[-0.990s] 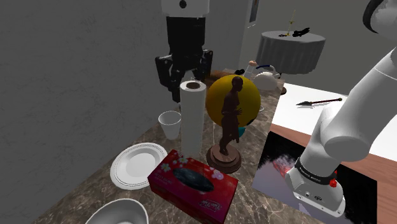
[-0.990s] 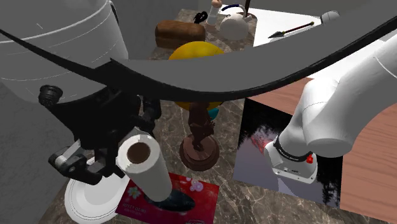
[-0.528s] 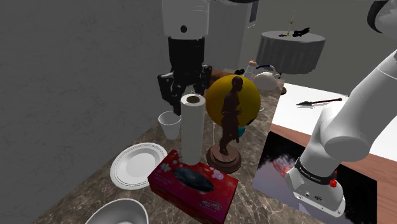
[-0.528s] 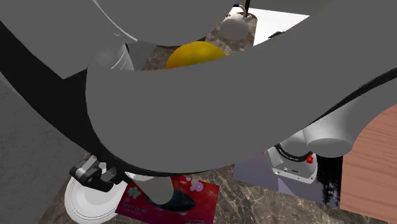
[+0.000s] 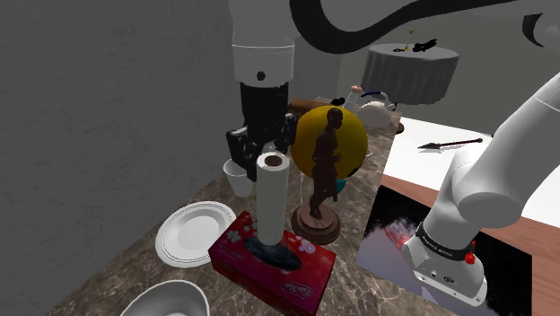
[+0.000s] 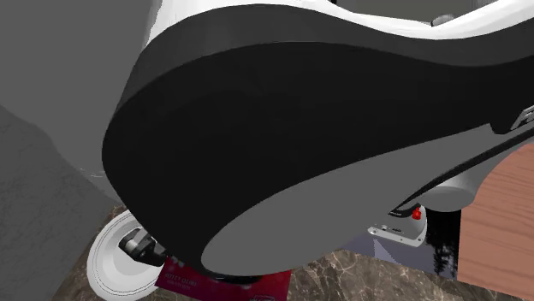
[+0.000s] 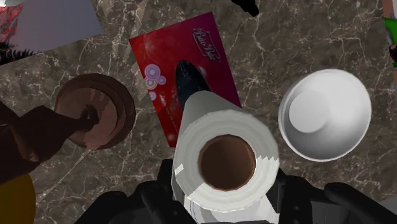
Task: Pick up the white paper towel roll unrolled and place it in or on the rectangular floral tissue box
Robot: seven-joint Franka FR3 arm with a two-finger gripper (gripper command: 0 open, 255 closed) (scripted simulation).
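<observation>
Clasped the white paper towel roll (image 5: 272, 202) near its top between the fingers of the black gripper (image 5: 261, 146), closed snugly against both sides as seen from the wrist. Held it upright, with the lower end down on the dark oval opening in the top of the red floral tissue box (image 5: 292, 269). Could not tell whether merely resting there or pressed in. Found the box lying flat on the marbled brown surface (image 5: 117, 274), away from any visible corner. Saw a white plate (image 5: 190, 235) just beside the box, near the surface's edge at the shoulder view's left, and a white bowl (image 5: 166, 301) further along that same edge, towards the camera. Noted a white cup (image 7: 324, 114) standing near the roll, apart from the box, close to that same edge. Spotted a brown statuette (image 5: 321, 179) on a round base just beside the box on its opposite side, with a yellow ball (image 5: 352, 135) right behind. Glimpsed the plate's rim and one corner of the box beneath the arm (image 6: 282, 128) in the second exterior view.
</observation>
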